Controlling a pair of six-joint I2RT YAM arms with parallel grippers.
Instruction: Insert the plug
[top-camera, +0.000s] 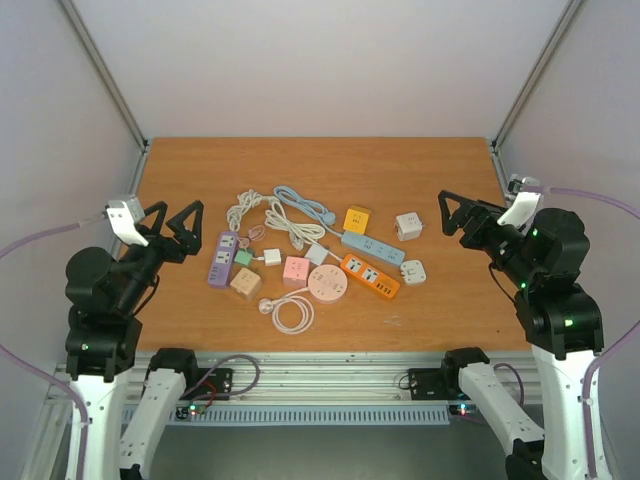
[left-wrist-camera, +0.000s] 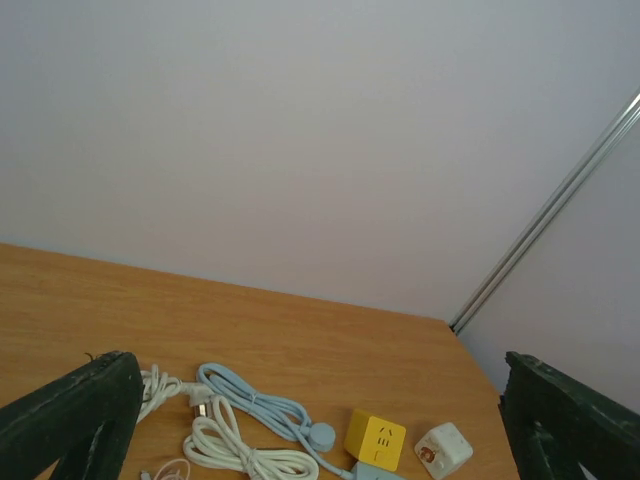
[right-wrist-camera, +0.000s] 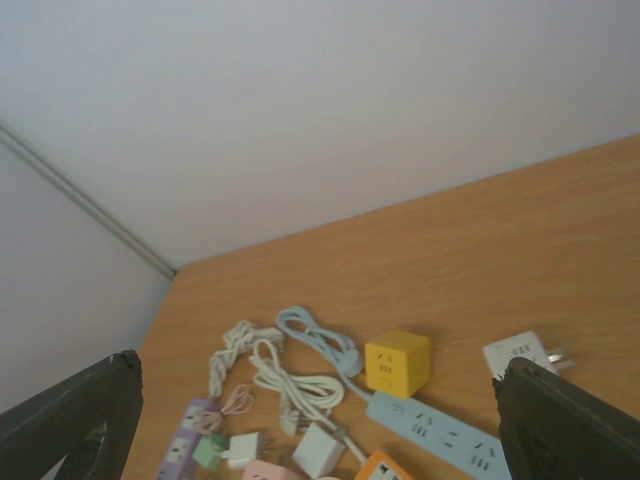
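Woodgrain table (top-camera: 440, 310), bundled white cord (top-camera: 290, 225), boxy blue power strip (top-camera: 372, 248), left hand (top-camera: 182, 207) and right hand (top-camera: 441, 213) open, empty

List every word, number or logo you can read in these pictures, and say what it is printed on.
None can be read.
The yellow cube shows only socket slots, no lettering.
Any print on the blue strip, orange strip or white adapter is too small to read.

Before me: orange-brown wooden tabletop (top-camera: 320, 160); plain white walls (top-camera: 320, 60) on three sides; grey metal struts (top-camera: 108, 75) in back corners; light soft, even.
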